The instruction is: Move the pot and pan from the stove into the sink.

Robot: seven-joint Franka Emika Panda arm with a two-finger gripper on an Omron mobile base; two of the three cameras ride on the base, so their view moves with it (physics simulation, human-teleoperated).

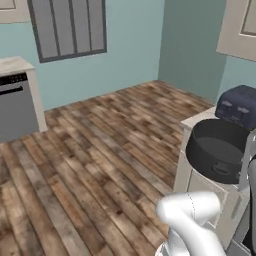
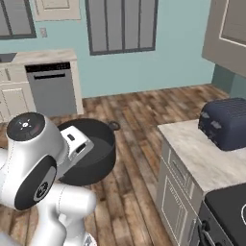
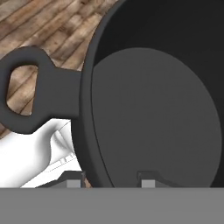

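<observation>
Gripping matte dark round pot (image 3: 166,109) by rim, gripper (image 3: 111,180), looped handle (image 3: 26,89)

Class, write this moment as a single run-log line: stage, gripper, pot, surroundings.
stage: carrying | gripper: shut on pot rim | pot: lifted, tilted, above wood floor | toaster: on counter | sink: not reached

Open floor (image 2: 129,115); counter (image 2: 202,153) rightward

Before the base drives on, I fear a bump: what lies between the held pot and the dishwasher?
Bare wood floor, seen in the right base view: nothing stands between the pot and the dishwasher.
</observation>
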